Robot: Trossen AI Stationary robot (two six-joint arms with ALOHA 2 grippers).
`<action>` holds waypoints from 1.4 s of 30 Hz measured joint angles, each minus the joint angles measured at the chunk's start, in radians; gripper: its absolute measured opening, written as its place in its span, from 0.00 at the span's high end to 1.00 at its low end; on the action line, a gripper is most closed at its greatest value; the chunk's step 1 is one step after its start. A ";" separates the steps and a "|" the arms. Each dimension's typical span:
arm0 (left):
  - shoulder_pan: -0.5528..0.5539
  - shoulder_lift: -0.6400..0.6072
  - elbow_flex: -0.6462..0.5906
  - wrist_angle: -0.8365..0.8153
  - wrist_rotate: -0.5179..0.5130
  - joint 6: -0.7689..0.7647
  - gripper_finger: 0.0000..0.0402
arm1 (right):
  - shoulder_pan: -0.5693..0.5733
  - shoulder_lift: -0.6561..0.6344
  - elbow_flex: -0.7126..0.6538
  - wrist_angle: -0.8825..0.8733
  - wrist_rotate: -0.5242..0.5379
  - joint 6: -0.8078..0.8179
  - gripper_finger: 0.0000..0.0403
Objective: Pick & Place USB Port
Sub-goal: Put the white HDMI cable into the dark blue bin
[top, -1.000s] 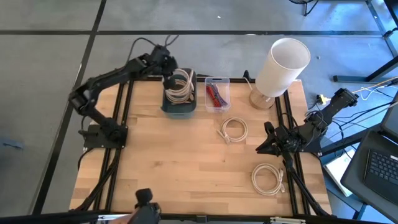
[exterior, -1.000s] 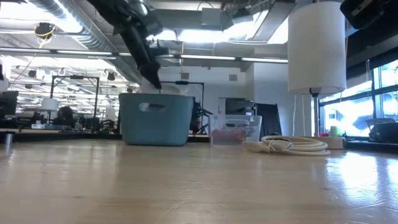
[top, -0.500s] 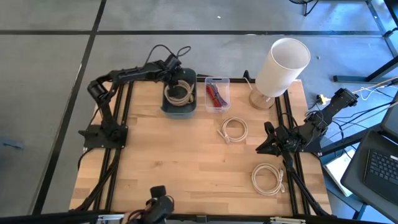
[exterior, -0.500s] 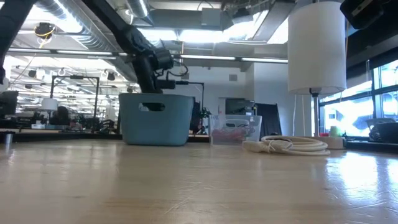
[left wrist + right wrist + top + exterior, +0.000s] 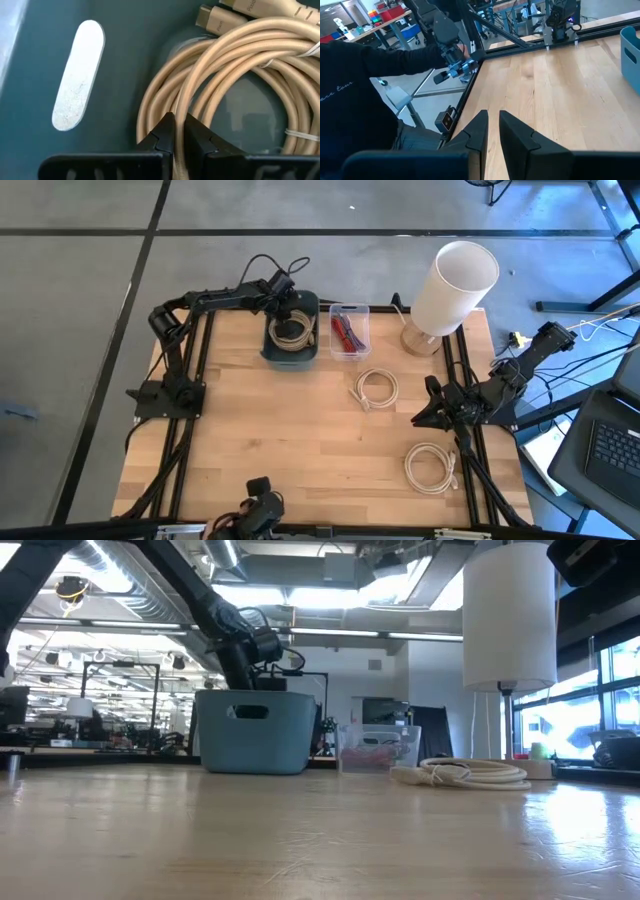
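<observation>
Cable (image 5: 225, 85): we see it coiled flat in the bin (image 5: 291, 332), plugs toward one wall.
Left gripper (image 5: 175, 131): fingers pinch one strand.

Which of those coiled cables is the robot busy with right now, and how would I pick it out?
Find the tall white lamp at the table's far edge, then go left past the small clear box to the blue-grey bin. The beige cable coil lies inside it, the left gripper pinching a strand. The other two coils lie loose on the bare wood.
</observation>
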 joint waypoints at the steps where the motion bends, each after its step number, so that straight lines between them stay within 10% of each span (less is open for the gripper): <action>1: 0.000 0.000 0.000 0.000 0.000 -0.004 0.96 | 0.000 0.000 0.000 0.000 0.000 0.000 0.87; 13: -0.042 -0.118 0.000 0.001 -0.167 0.030 0.69 | 0.000 0.000 0.000 0.000 0.000 0.000 0.87; 24: -0.039 -0.263 0.000 -0.004 -0.053 0.012 0.62 | 0.000 0.000 0.000 0.000 0.000 0.000 0.87; 32: -0.079 -0.413 0.000 0.134 0.544 -0.204 0.66 | 0.000 0.000 0.000 0.000 0.000 0.000 0.87; 42: -0.382 -0.694 0.000 0.094 0.722 -0.284 0.68 | 0.000 0.000 0.000 0.000 0.000 0.000 0.87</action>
